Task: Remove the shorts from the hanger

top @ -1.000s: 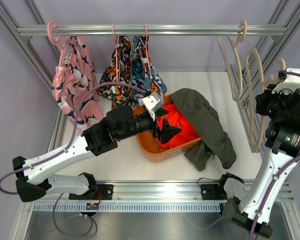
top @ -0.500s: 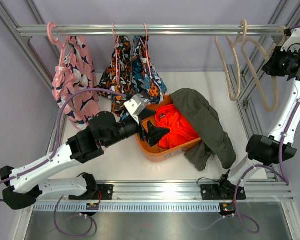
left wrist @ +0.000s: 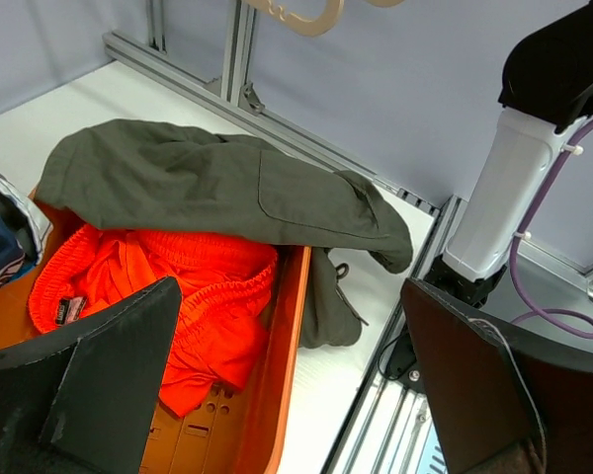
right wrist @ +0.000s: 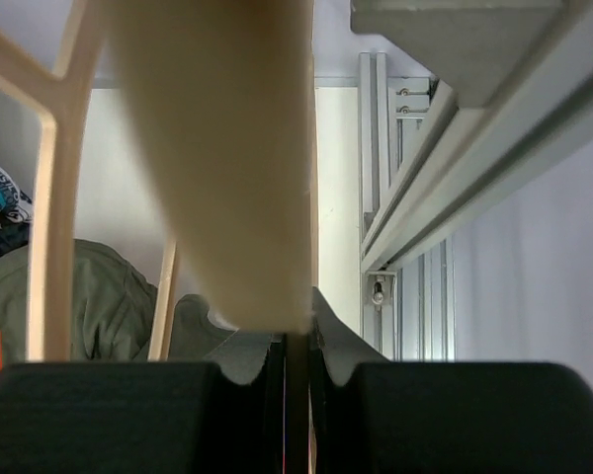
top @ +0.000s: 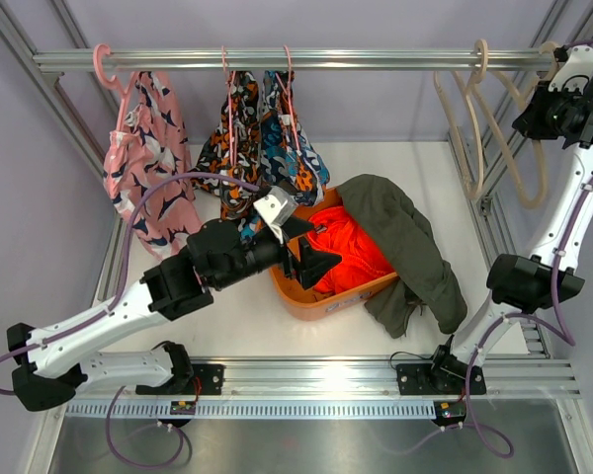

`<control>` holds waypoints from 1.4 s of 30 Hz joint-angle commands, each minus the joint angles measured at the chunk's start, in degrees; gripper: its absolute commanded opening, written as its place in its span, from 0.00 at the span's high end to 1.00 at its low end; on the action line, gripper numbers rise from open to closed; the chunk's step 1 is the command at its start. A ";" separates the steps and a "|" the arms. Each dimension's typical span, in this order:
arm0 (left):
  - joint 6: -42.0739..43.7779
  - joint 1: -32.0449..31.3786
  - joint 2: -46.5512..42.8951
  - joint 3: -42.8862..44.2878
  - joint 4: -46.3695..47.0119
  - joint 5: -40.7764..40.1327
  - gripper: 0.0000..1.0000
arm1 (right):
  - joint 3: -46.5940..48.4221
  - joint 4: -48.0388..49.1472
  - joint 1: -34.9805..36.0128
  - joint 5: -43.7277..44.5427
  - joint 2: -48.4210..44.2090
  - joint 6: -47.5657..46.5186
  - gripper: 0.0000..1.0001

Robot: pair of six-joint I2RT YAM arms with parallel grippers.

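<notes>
**Q:** State of left gripper [left wrist: 296, 395]?

**A:** Spread wide, nothing between the fingers [left wrist: 109, 385]. Poised over the near rim of an orange plastic bin [left wrist: 277, 326], apart from the cloth inside.

**Q:** Right gripper [right wrist: 296, 341]?

**A:** Pinched together on the thin edge of a beige hanger [right wrist: 227, 148], high up by the right end of the metal rail [top: 356, 60]. Hooked on the rail or not: cannot tell.

**Q:** Count of shorts, with locations?

**A:** Five.
- Off hangers, two: orange-red shorts [top: 351, 247] bunched inside the bin. Olive green shorts [top: 405, 232] draped over the bin's far right rim and trailing onto the white table [top: 257, 331].
- On hangers, three: pink print shorts [top: 143, 158] at the rail's left end. Then left blue-and-orange print shorts [top: 232, 138] and right blue-and-orange print shorts [top: 289, 138], side by side and touching.

**Q:** Count of hangers?

**A:** Three pink hangers [top: 103, 61], each carrying one pair. Two beige, including the clamped one, at the right.

**Q:** Readable writing?

**A:** One small dark tag [left wrist: 69, 311] on the orange-red waistband. Lettering too small to read.
</notes>
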 commanded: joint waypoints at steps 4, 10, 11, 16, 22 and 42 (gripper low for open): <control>-2.89 0.05 1.59 -0.35 6.05 -1.60 0.01 | 4.50 4.60 1.04 1.23 4.89 0.34 1.00; -5.00 0.05 2.38 -0.62 6.58 -2.92 0.01 | 5.39 7.59 1.13 1.50 6.65 1.05 1.00; -5.35 0.05 2.47 -0.62 6.58 -3.01 0.01 | 5.30 7.76 1.13 1.41 7.09 1.13 1.00; -6.15 -0.04 2.73 -0.44 6.32 -3.01 0.01 | 3.29 7.42 1.57 0.54 8.15 1.14 0.95; -7.03 0.05 1.51 -1.49 6.31 -3.80 0.01 | -4.53 10.40 1.57 -3.07 1.04 -0.62 0.41; -3.78 0.05 -5.96 -5.01 3.42 -7.13 0.01 | -21.06 -14.95 -9.51 -20.51 -32.00 -31.73 0.04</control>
